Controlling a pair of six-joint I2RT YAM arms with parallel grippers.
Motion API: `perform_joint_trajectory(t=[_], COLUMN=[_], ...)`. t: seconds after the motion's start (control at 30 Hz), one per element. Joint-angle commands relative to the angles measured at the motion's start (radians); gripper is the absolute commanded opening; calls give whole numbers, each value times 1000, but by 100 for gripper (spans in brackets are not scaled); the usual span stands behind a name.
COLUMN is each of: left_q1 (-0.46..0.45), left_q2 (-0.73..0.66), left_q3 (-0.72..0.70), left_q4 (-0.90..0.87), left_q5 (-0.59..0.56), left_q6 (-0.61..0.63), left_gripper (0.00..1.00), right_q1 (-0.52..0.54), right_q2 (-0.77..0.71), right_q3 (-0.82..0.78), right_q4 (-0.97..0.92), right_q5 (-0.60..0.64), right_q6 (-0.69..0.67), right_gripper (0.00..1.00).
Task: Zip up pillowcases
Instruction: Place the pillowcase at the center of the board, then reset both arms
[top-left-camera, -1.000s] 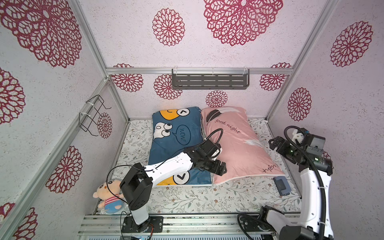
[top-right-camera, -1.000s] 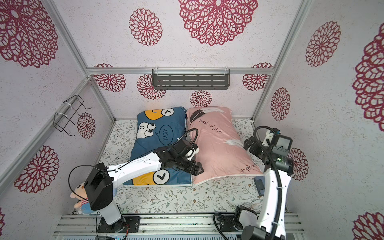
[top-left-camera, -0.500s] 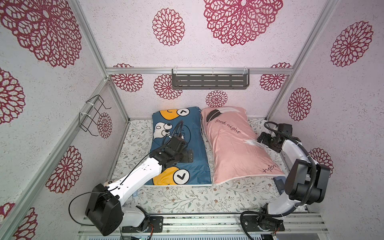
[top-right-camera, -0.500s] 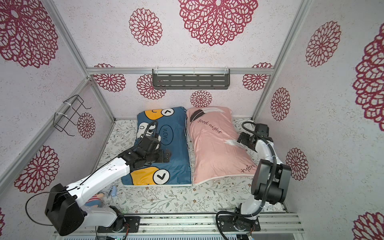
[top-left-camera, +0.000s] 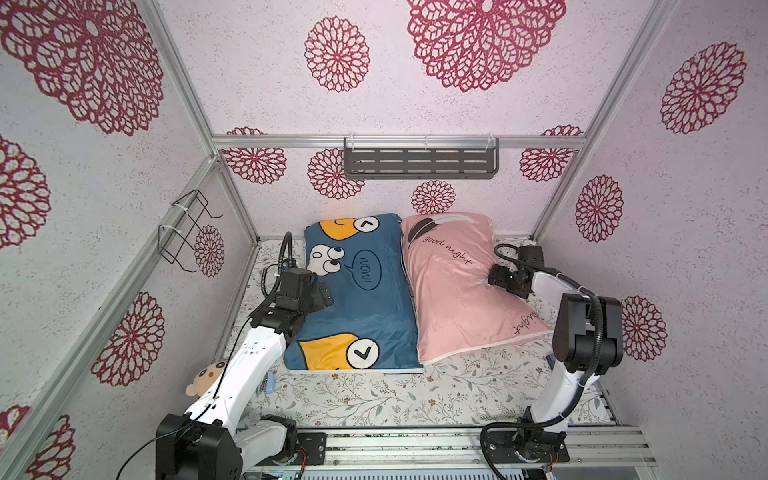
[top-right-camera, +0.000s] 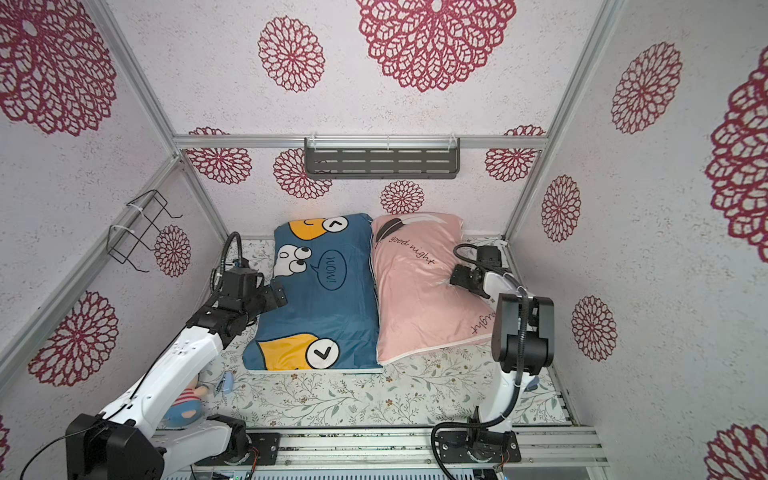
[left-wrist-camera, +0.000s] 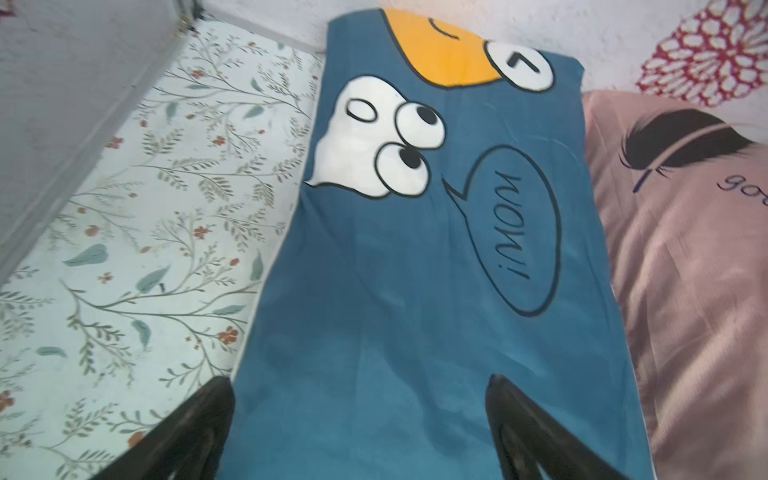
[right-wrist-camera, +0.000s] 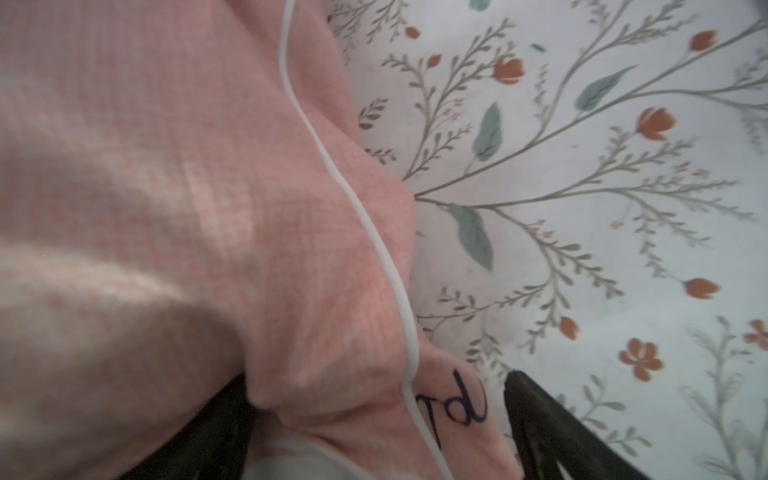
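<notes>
Two pillowcases lie side by side on the floral sheet in both top views. The blue pillowcase (top-left-camera: 365, 299) (top-right-camera: 328, 307) (left-wrist-camera: 415, 291) has cartoon faces and a "WOW!" bubble. The pink pillowcase (top-left-camera: 453, 295) (top-right-camera: 415, 299) (right-wrist-camera: 166, 208) carries a feather and "good night" script. My left gripper (top-left-camera: 323, 296) (top-right-camera: 277, 296) (left-wrist-camera: 359, 399) hovers open over the blue one's left edge, fabric below its fingers (left-wrist-camera: 212, 419). My right gripper (top-left-camera: 496, 277) (top-right-camera: 457, 279) (right-wrist-camera: 382, 419) is open at the pink one's right edge. That white-piped hem lies between its fingers (right-wrist-camera: 536, 419).
A floral sheet (top-left-camera: 415, 395) (top-right-camera: 395, 395) covers the floor. A plush doll (top-left-camera: 205, 374) (top-right-camera: 187, 405) and a small blue thing (top-left-camera: 269, 381) lie by the left arm's base. A grey shelf (top-left-camera: 419, 163) hangs on the back wall and a wire rack (top-left-camera: 187, 232) on the left wall.
My left gripper crossed from the gap between the pillows to the blue one's left edge. My right arm came down from beside the right wall to the pink one's right edge.
</notes>
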Motion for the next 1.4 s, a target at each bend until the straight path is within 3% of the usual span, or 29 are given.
perform_joint_trajectory(t=[0.0, 0.2, 0.33, 0.5, 0.63, 0.83, 1.03, 1.27, 1.37], left_q1=[64, 179, 221, 268, 303, 323, 335, 342, 341], left_q2=[-33, -28, -7, 40, 116, 200, 273, 237, 216], left_q3=[-26, -87, -118, -204, -257, -345, -356, -401, -427], left_q4=[67, 189, 249, 447, 603, 849, 917, 958, 985], left_q5=[-50, -97, -194, -277, -290, -273, -243, -193, -168], left_q6=[40, 42, 63, 137, 212, 302, 340, 345, 340], left_gripper=[98, 98, 98, 98, 98, 98, 98, 98, 98], right_q1=[91, 130, 131, 131, 130, 130, 136, 136, 139], right_q2=[-36, -107, -280, -569, -706, -654, -542, -411, -412], right_q3=[-71, -115, -235, -544, -782, -916, -971, -1046, -1044], right_q4=[85, 113, 182, 471, 756, 968, 1161, 1418, 1412], right_q5=[-64, -35, 127, 340, 431, 507, 575, 604, 608], right_q6=[96, 55, -75, -197, -235, -232, -264, -268, -269], right_gripper=[94, 98, 99, 99, 99, 99, 99, 99, 99])
